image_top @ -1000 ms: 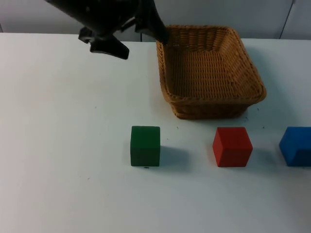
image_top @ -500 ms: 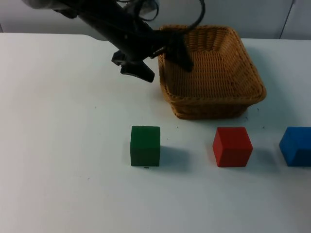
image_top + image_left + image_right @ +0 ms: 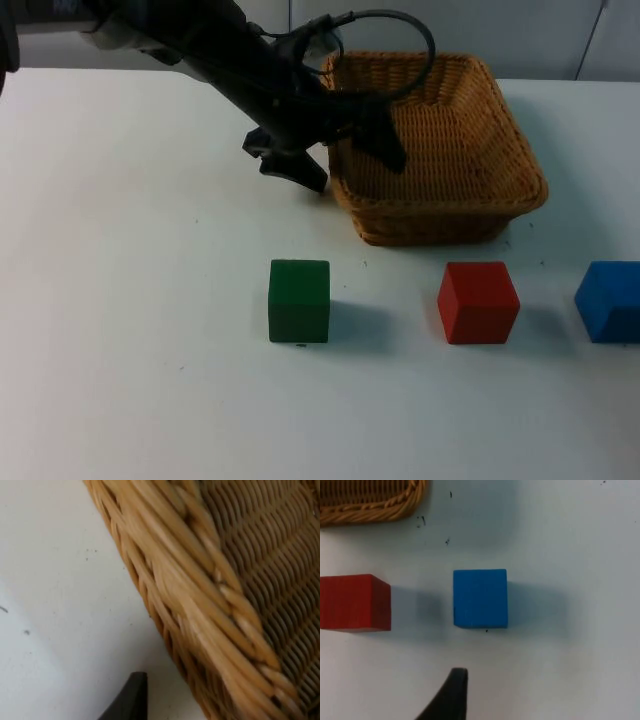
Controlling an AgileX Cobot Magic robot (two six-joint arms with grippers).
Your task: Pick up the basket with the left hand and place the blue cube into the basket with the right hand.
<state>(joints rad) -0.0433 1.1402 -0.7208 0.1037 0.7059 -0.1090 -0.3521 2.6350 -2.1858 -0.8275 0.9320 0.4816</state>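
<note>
Basket upright, left pincer astride rim.

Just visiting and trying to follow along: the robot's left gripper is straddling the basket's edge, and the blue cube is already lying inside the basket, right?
Not quite. The left gripper does straddle the rim of the basket, but the blue cube is not inside it. The top view shows it on the white table, beside the red cube, in front of the basket.

lab: bare white table, grey partition
</note>
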